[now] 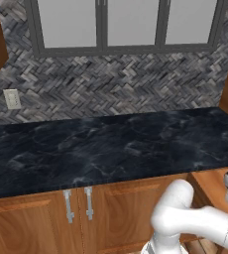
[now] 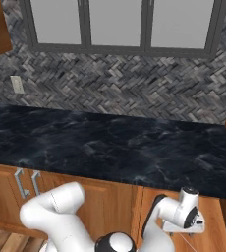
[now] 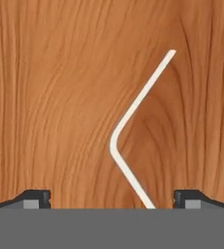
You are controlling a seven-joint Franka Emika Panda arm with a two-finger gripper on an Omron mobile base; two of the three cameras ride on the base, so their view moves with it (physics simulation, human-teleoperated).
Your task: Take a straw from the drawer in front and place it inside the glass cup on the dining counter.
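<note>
Gripper (image 3: 112, 199) poised wide open above the bent straw (image 3: 133, 131) on the drawer (image 3: 50, 97) floor, straddling it for pickup.

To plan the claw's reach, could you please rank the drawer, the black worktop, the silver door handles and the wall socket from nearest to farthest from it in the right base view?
1. Drawer, directly under the claw.
2. Black worktop, just behind.
3. Silver door handles, far left.
4. Wall socket, upper left, on the tiles.
</note>
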